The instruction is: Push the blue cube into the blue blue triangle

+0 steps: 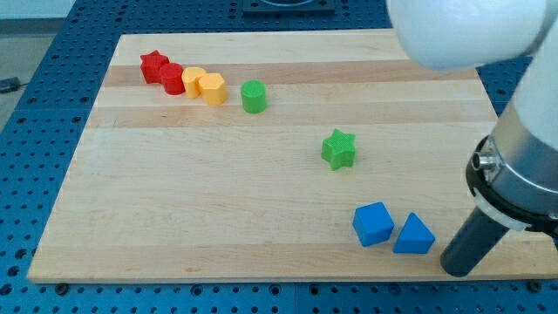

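The blue cube [373,223] lies near the board's bottom edge at the view's lower right. The blue triangle [414,235] lies just to its right, touching it or nearly so. My tip [455,266] is at the lower end of the dark rod, to the right of and slightly below the blue triangle, a short gap away from it. The cube is on the far side of the triangle from my tip.
A green star [338,148] lies above the blue pair. A green cylinder [254,96], two yellow blocks [205,85], a red cylinder [172,78] and a red star [153,65] sit in a row at the upper left. The wooden board [218,192] ends just below my tip.
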Controlling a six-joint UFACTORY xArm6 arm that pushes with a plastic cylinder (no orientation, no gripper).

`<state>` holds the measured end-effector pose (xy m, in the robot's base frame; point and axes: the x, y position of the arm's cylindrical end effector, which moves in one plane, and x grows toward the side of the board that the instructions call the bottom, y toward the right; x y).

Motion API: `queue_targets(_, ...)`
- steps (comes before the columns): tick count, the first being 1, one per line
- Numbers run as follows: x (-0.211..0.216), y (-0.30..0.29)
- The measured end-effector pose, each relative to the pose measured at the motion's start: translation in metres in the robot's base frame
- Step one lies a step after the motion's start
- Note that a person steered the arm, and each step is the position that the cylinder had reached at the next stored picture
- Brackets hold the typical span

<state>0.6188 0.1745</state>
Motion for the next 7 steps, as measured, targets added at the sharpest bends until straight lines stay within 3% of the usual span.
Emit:
queue_targets(1, 0.000, -0.025)
queue_targets(2, -0.001, -0.133)
queue_targets(3, -0.005, -0.181)
queue_targets(4, -0.039, -0.171)
queue_targets(7, -0.046, -0.044)
